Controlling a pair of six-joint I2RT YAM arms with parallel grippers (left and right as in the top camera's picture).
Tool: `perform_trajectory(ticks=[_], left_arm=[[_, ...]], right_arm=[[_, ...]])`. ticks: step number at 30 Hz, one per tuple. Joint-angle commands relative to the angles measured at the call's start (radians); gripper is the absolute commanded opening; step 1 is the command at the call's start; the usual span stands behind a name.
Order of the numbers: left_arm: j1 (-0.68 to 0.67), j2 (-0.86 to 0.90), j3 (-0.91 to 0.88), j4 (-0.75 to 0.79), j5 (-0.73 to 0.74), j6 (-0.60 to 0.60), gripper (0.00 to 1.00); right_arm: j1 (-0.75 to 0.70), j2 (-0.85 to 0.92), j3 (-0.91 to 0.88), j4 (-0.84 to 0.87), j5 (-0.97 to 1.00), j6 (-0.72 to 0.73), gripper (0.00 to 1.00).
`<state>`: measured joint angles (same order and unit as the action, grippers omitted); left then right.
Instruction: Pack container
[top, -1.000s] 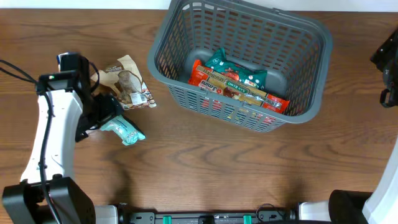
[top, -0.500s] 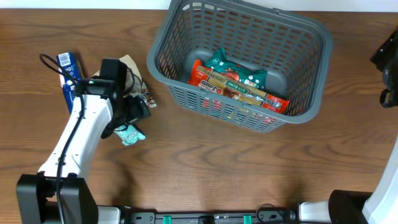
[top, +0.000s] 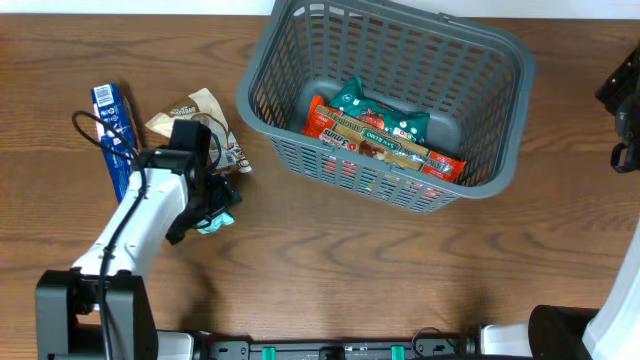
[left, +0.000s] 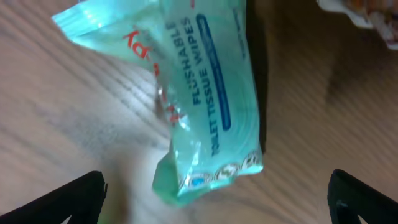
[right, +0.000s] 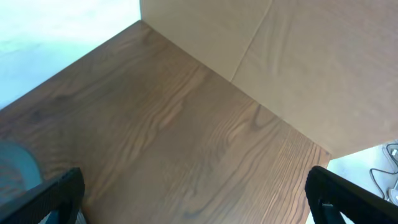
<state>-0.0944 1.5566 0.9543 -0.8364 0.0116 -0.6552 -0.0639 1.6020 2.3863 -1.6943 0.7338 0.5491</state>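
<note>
Wood-grain table (top: 330, 260) fills the overhead view, with the container (top: 330, 165), a large grey slotted basket, standing at its far middle and already holding a small heap of snack packets (top: 385, 135) on its floor. Within the past second the left arm (top: 140, 225) has swung in from the left edge of the table toward the loose goods, uncovering a blue packet (top: 108, 120) that it hid a moment ago. That swing brings the left claw (left: 217, 185) over a teal wipes packet (left: 211, 106). The wrist view shows the claw released, its two dark fingertips spread wide at the bottom corners of the frame, with the packet lying on the wood between and ahead of them, not gripped. A tan pouch (top: 190, 108) lies just beyond, near the container's left wall but outside it. The container and its load have not shifted, and the right claw (right: 193, 193) stays parked at the right edge of the table, likewise released over bare wood. The move reads as the approach to the next pick. Three items appear left to pack, and the wipes packet looks to be the one chosen. The claw probably has to drop lower and straddle the packet before it can clench, and the slick wrapper may slide or crumple as it does
</note>
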Motion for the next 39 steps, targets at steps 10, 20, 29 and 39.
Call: perform_trajectory(ticks=[10, 20, 29, 39], left_arm=[[0.0, -0.002, -0.034, 0.116, -0.083, -0.023, 0.99], [0.026, 0.01, -0.034, 0.113, -0.133, -0.02, 0.99], [0.068, 0.063, -0.034, 0.113, -0.132, -0.02, 0.99], [0.068, 0.129, -0.034, 0.132, -0.128, -0.02, 0.98]], right_arm=[[-0.008, 0.002, 0.0, -0.002, 0.017, 0.019, 0.99], [-0.008, 0.002, 0.0, -0.002, 0.017, 0.019, 0.99], [-0.008, 0.002, 0.0, -0.002, 0.017, 0.019, 0.99], [-0.008, 0.002, 0.0, -0.002, 0.017, 0.019, 0.99]])
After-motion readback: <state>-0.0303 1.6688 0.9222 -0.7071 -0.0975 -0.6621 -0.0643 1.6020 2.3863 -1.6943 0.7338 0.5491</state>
